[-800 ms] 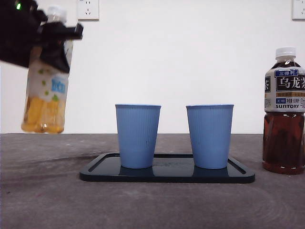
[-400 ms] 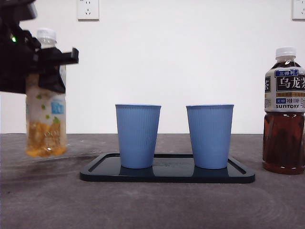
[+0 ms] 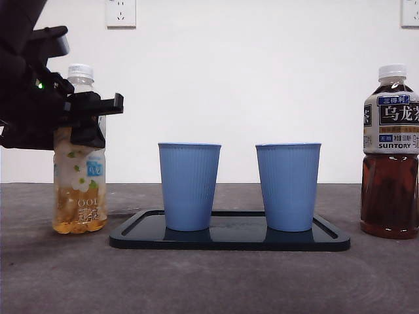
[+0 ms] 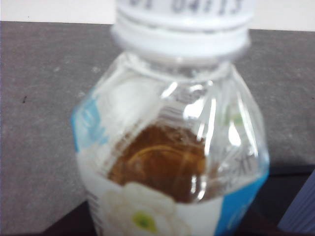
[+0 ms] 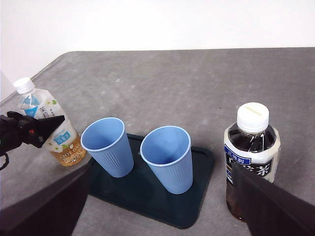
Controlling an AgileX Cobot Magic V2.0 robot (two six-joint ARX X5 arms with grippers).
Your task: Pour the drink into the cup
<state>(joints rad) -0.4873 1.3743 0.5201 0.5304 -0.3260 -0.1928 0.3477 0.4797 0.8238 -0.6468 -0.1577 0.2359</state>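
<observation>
Front view: the left gripper [image 3: 88, 121] is clamped on the upper part of a capped tea bottle [image 3: 80, 190], which stands upright with its base on the table [image 3: 209, 281], just beside the tray [image 3: 229, 237]. Two blue cups [image 3: 189, 186] [image 3: 288, 186] stand on the tray; an oolong bottle [image 3: 390, 154] stands apart at the far side.

Left wrist view: the tea bottle [image 4: 177, 142] fills the picture, cap on.

Right wrist view: the right gripper [image 5: 157, 206], jaws wide apart, hangs above the cups [image 5: 107, 146] [image 5: 167, 158], holding nothing.
</observation>
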